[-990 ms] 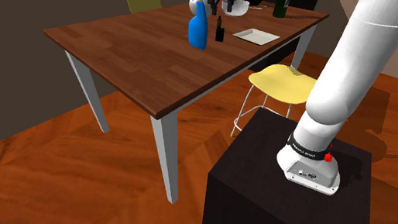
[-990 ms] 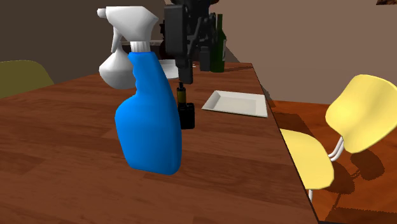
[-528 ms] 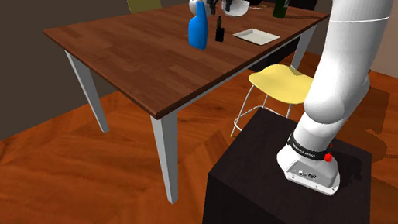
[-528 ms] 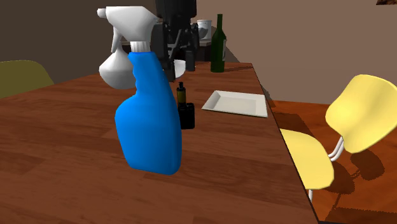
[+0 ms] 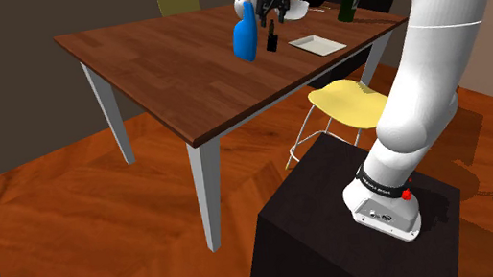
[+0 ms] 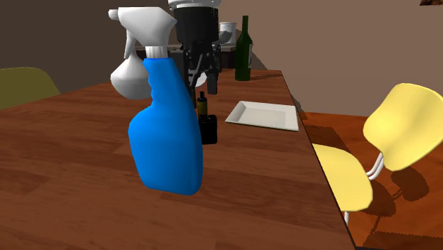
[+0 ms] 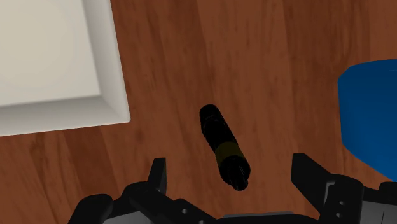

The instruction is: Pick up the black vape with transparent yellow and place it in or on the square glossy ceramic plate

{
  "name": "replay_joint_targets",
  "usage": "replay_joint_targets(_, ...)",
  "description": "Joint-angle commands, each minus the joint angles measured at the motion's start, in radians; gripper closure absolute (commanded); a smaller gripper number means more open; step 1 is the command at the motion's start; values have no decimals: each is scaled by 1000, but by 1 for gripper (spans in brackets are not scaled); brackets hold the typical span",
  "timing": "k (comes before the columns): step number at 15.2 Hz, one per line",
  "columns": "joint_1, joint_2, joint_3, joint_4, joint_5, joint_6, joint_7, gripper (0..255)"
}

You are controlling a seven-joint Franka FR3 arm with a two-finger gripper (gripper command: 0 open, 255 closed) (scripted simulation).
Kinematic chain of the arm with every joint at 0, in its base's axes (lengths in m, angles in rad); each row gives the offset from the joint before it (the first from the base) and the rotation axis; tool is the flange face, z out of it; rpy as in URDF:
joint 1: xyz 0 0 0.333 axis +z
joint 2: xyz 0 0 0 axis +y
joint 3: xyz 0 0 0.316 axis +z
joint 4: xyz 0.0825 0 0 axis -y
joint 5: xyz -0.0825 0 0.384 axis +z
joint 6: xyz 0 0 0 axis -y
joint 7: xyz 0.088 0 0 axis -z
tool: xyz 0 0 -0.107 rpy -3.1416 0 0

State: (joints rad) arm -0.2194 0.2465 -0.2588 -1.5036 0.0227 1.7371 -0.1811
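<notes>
Hovering over the far part of the brown wooden table, the claw points straight down with its two black fingers spread wide apart, clasping nothing. The black vape stands upright on the table directly beneath it, a yellowish band around its narrower upper part. In the second exterior view the claw sits at twelve o'clock from the vape, its fingertips close above the vape's top and not touching it.

Seen along the claw, the vape lies in the gap between the two fingers, apart from both.

The white square plate lies flat on the table, near the vape at about two o'clock in the second exterior view. The blue spray bottle with a white trigger head stands just beside the vape at about eight o'clock, nearer that camera. A dark green bottle stands farther back, at one o'clock.

In the shoulder view the claw hangs at twelve o'clock above the vape, with the plate at four o'clock.
</notes>
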Motion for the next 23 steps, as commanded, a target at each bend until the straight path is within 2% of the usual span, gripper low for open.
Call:
replay_joint_targets(1, 1, 0, 0, -3, 0, 3, 1, 0)
replay_joint_targets(6, 1, 0, 0, -3, 0, 3, 1, 0)
replay_joint_targets(7, 1, 0, 0, -3, 0, 3, 1, 255)
replay_joint_targets(16, 1, 0, 0, -3, 0, 3, 1, 255)
replay_joint_targets(23, -4, 12, -1, 108, 3, -96, -3, 255)
